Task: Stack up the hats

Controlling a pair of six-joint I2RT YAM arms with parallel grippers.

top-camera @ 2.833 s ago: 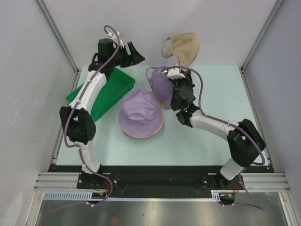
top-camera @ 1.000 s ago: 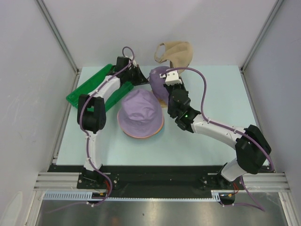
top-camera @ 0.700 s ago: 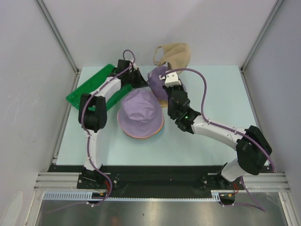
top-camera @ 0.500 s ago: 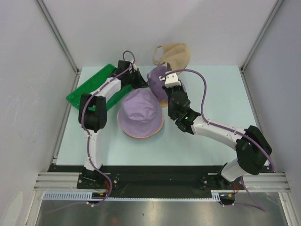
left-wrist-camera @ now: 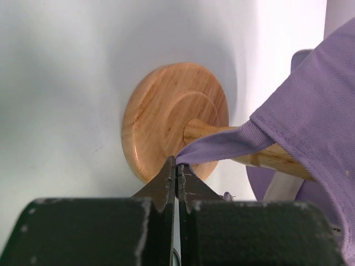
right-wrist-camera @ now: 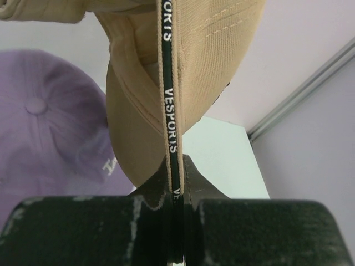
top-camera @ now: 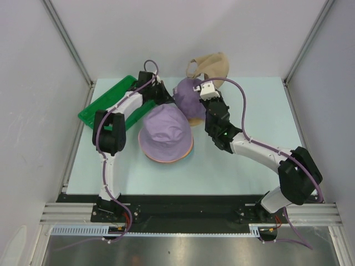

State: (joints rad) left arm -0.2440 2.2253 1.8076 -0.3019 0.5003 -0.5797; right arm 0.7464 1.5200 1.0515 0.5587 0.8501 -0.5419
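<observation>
A stack of bucket hats [top-camera: 165,133] lies mid-table, lavender on top with orange and teal rims showing beneath. Behind it a purple cap [top-camera: 189,100] sits on a wooden stand [left-wrist-camera: 175,119]. My left gripper [left-wrist-camera: 177,162] is shut on a fold of that cap's purple edge [left-wrist-camera: 222,145], just in front of the stand's round base; from above the left gripper [top-camera: 169,96] is at the cap's left side. My right gripper [right-wrist-camera: 173,166] is shut on the black-banded edge of the tan baseball cap [right-wrist-camera: 188,50], which hangs in the air at the back [top-camera: 212,65], above and behind the purple cap.
A green tray [top-camera: 105,105] lies at the back left under the left arm. Grey walls with metal posts [top-camera: 69,44] close in the table on three sides. The right arm's forearm [top-camera: 255,152] stretches across the right half of the table.
The right gripper has lowered the tan cap a little. The left gripper has come down and shut on the purple cap.
</observation>
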